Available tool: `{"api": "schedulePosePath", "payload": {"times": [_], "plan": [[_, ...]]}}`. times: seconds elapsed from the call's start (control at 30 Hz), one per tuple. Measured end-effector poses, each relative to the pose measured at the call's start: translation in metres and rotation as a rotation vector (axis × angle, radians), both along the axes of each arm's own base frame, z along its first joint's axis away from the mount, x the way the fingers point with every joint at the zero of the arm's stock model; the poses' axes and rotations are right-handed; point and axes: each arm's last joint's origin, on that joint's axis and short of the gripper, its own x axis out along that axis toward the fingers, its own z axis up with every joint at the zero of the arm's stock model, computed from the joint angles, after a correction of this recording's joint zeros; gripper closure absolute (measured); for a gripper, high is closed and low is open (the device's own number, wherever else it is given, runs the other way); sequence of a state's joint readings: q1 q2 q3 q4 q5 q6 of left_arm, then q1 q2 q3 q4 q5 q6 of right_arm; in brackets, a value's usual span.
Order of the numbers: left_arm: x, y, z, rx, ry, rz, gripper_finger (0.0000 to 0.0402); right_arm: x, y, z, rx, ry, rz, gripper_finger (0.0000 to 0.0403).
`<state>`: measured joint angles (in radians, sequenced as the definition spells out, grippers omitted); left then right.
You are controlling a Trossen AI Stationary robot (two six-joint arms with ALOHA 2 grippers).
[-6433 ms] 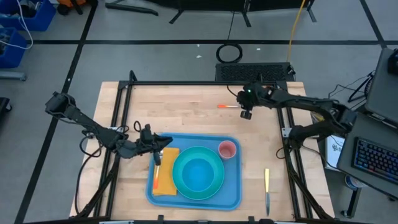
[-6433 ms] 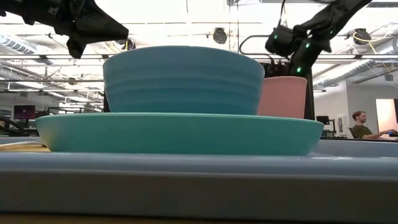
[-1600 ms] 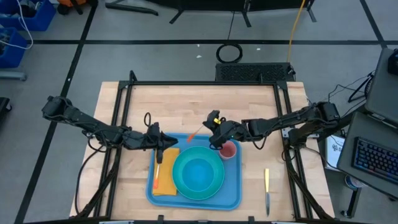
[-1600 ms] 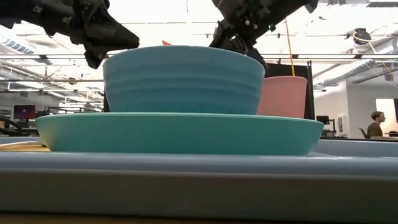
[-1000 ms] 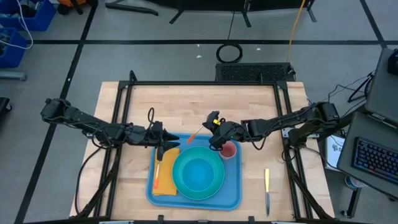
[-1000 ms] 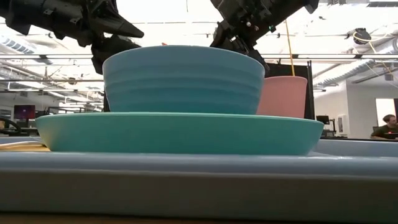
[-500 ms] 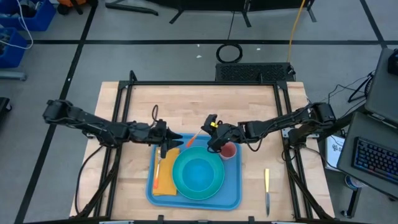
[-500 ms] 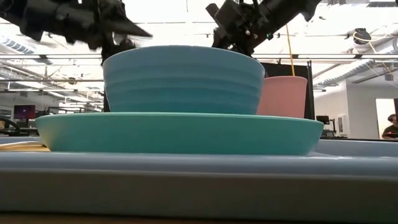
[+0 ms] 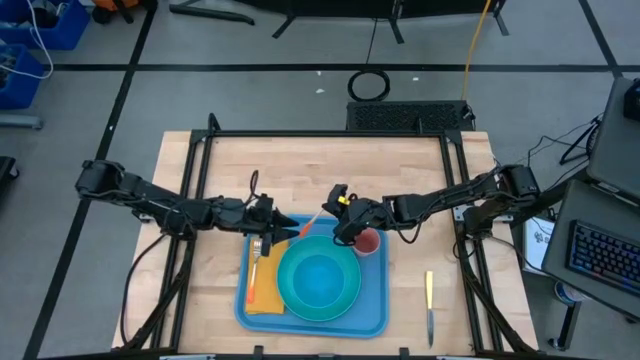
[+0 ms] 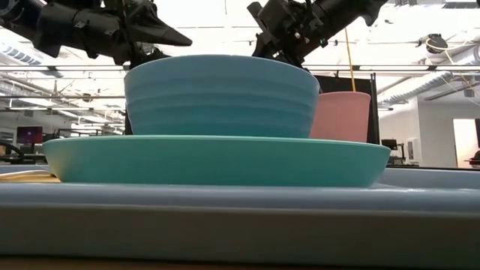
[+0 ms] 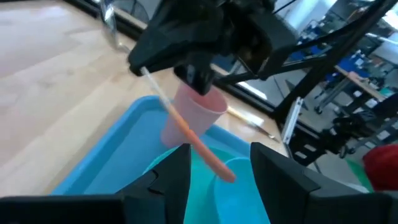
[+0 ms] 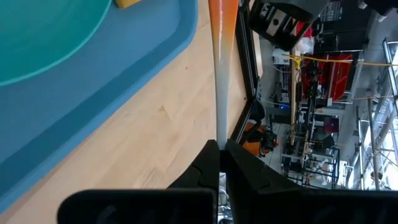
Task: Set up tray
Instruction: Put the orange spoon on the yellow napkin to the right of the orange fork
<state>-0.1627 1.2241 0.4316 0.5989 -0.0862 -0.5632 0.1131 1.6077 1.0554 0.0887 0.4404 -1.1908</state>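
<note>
High view: large flat medium-blue plastic tray (image 9: 375,318) with raised rim sits at lower centre of frame on the pale wooden table (image 9: 300,165); on it a round turquoise plate (image 9: 292,302) carrying a blue bowl (image 9: 320,279), a yellow rectangular napkin (image 9: 266,295) at its left side, a small pink cup (image 9: 368,241) at its upper right corner; left gripper (image 9: 282,230) hovers over the tray's upper left corner, jaws spread, nothing between them; right gripper (image 9: 338,225) just left of the cup, jaws pressed together on a thin orange-and-white utensil (image 9: 310,222) slanting toward the left gripper; a yellow-handled knife (image 9: 429,303) lies on the table right of the tray.
</note>
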Motion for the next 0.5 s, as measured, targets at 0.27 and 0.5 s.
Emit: {"api": "schedulePosePath", "payload": {"times": [0.27,0.5], "plan": [[0.019,-0.005,0.004,0.005,0.013,-0.044,0.0231,0.0,0.0,0.0,0.005,-0.004,-0.001,0.0402],[0.031,-0.007,0.004,0.028,0.109,-0.043,0.0231,-0.001,0.0,-0.001,0.018,0.001,-0.012,0.0402]]}}
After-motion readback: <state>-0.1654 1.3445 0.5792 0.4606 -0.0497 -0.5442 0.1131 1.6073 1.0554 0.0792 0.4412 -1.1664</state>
